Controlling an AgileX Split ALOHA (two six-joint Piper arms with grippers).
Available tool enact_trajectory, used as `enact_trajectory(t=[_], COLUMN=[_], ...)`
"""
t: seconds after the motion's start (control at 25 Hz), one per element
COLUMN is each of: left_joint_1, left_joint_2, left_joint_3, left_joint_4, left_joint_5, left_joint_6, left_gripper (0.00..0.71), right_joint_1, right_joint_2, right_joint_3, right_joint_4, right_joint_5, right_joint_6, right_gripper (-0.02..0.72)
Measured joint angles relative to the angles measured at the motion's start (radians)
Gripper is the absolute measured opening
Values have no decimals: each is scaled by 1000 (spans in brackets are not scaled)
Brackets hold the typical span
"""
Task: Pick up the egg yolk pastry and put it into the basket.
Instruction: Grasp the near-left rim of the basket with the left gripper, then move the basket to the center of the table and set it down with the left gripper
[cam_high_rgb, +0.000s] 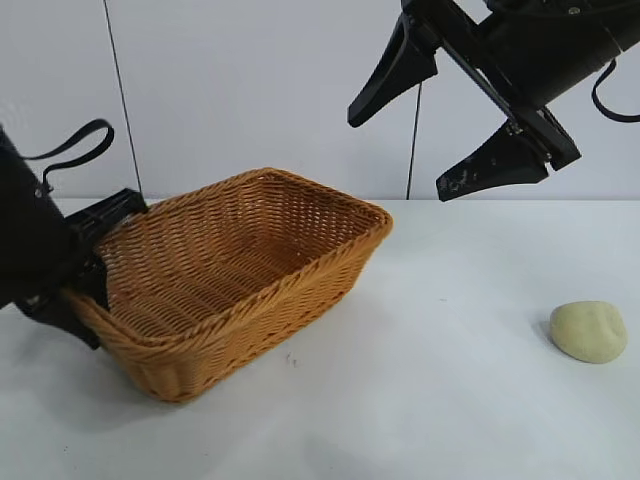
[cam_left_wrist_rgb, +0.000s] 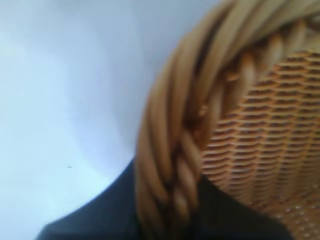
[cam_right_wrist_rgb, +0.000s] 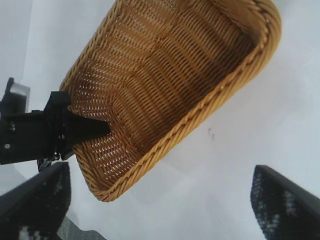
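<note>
The egg yolk pastry (cam_high_rgb: 588, 331), a pale yellow lump, lies alone on the white table at the right. The golden-brown wicker basket (cam_high_rgb: 260, 325) stands at centre left and is empty. My left gripper (cam_high_rgb: 93, 272) is shut on the basket's left end rim; in the left wrist view the braided rim (cam_left_wrist_rgb: 170, 125) runs between its dark fingers (cam_left_wrist_rgb: 100, 217). My right gripper (cam_high_rgb: 400, 155) hangs high above the table, open and empty, up and left of the pastry. The right wrist view shows the basket (cam_right_wrist_rgb: 165, 65) and the left gripper (cam_right_wrist_rgb: 75, 129) on its end; the pastry is out of that view.
The white table (cam_high_rgb: 450, 400) stretches between the basket and the pastry. A white wall with dark vertical seams stands behind.
</note>
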Motion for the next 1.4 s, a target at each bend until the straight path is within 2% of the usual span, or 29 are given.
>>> enact_trajectory(t=[0.4, 0.68, 0.96, 1.4], left_joint_1=[37, 37, 37, 38], left_joint_2=[131, 200, 249, 308], left_joint_3=[-318, -387, -390, -392], left_joint_4=[7, 9, 10, -49], left_joint_5=[301, 414, 408, 329], left_joint_6=[418, 633, 658, 676], left_gripper=[83, 83, 83, 82], right_joint_1=[0, 0, 0, 0], right_joint_2=[0, 0, 0, 0], right_joint_3=[0, 0, 0, 0], right_joint_4=[0, 0, 0, 0], right_joint_5=[9, 18, 18, 18], right_joint_6=[0, 0, 0, 0], right_gripper=[695, 695, 695, 695])
